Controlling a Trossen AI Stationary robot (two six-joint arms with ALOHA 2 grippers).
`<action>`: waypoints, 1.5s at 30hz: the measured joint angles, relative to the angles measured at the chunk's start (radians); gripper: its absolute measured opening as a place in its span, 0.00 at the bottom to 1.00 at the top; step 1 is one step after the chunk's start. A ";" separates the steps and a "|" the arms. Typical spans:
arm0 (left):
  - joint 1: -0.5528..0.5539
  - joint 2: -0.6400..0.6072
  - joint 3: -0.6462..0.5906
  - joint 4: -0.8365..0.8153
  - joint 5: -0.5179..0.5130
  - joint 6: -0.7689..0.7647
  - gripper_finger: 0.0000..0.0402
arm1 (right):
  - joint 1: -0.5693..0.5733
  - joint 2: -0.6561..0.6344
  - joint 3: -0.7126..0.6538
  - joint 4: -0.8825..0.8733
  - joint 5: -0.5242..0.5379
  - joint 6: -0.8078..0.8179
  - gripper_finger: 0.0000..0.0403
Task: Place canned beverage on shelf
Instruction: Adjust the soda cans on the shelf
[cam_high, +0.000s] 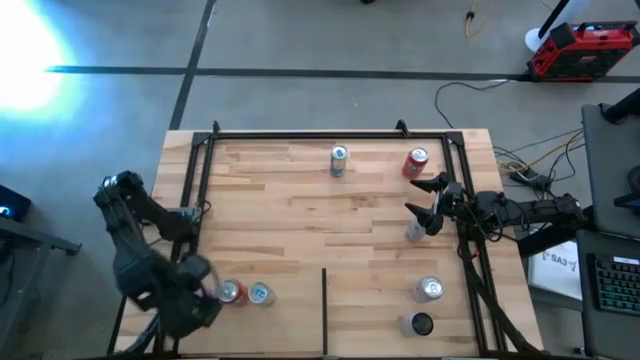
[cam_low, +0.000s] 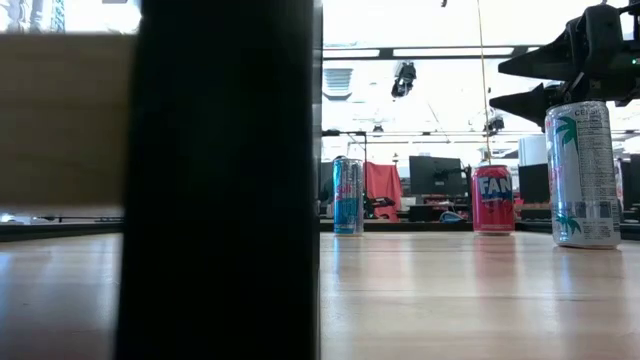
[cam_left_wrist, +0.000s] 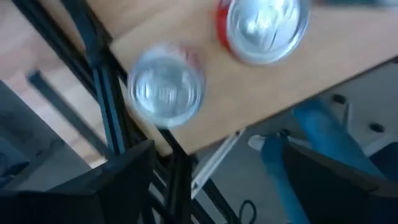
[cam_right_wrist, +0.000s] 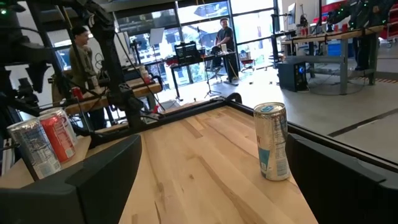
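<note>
The big light wooden shelf (cam_high: 330, 240) is framed by black rails. The left gripper (cam_high: 205, 290) is seen just beside a red can (cam_high: 231, 292) and a blue can (cam_high: 259, 293), jaws apart, nothing held. The right gripper (cam_high: 425, 200) is held wide open.

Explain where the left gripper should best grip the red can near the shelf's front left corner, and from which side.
Grip the red can around its round side wall, probably coming down from above with the left gripper. It stands upright, but a second can stands close beside it, so the fingers should close across the free sides, not along that line.
</note>
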 joint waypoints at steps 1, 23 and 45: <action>-0.039 -0.002 -0.004 0.001 -0.023 -0.043 0.82 | 0.000 0.000 0.000 0.000 0.000 -0.001 0.95; -0.184 -0.006 -0.098 -0.004 -0.274 -0.355 0.81 | 0.000 0.000 0.000 0.000 0.000 0.000 0.95; -0.090 -0.010 -0.187 -0.004 -0.167 -0.603 0.81 | 0.000 0.000 0.000 0.000 0.000 -0.001 0.95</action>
